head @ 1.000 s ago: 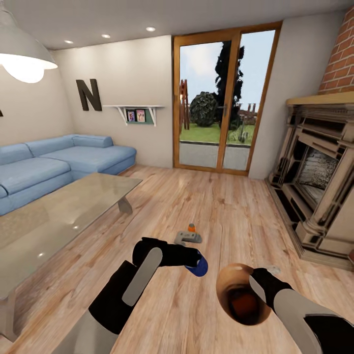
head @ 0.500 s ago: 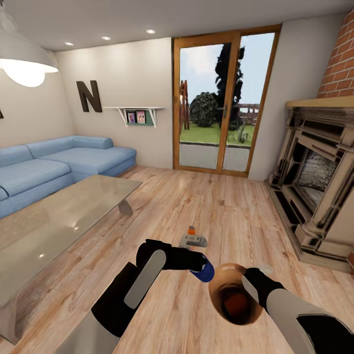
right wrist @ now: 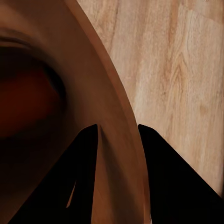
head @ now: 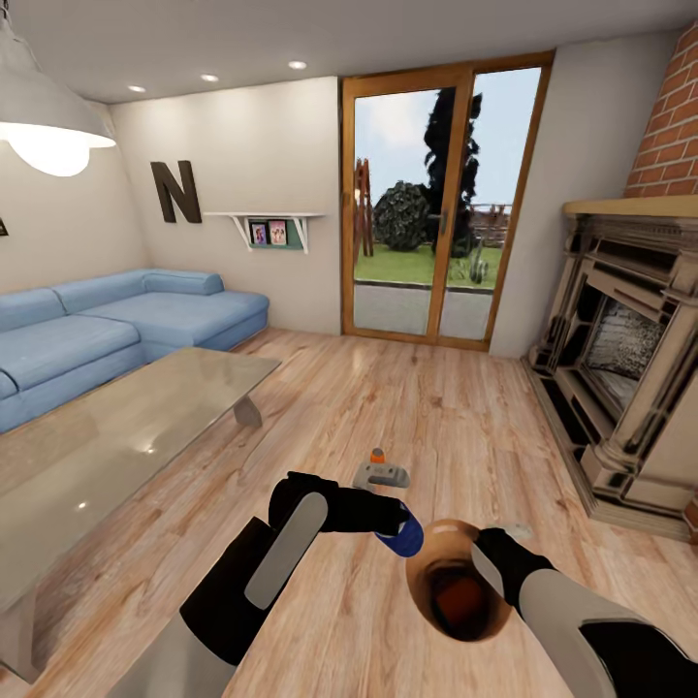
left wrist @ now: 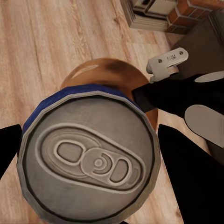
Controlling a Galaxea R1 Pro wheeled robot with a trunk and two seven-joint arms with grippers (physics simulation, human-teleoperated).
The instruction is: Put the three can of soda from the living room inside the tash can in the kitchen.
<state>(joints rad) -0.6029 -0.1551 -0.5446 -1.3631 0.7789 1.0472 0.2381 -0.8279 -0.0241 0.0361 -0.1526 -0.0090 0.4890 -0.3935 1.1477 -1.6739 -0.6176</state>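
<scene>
The left gripper (head: 399, 528) clamped the blue soda can (head: 407, 533) beside the trash can (head: 456, 591), whose rim the right gripper (head: 490, 557) pinched, so the next move probably needed the can released over the opening.

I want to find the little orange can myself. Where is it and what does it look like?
Look at the wooden floor between the glass table and the fireplace. Just beyond the robot's arms lies a small grey gadget. Right behind it stands the orange can, tiny and upright with a silvery top, unlike the blue can held in the left fingers.
</scene>
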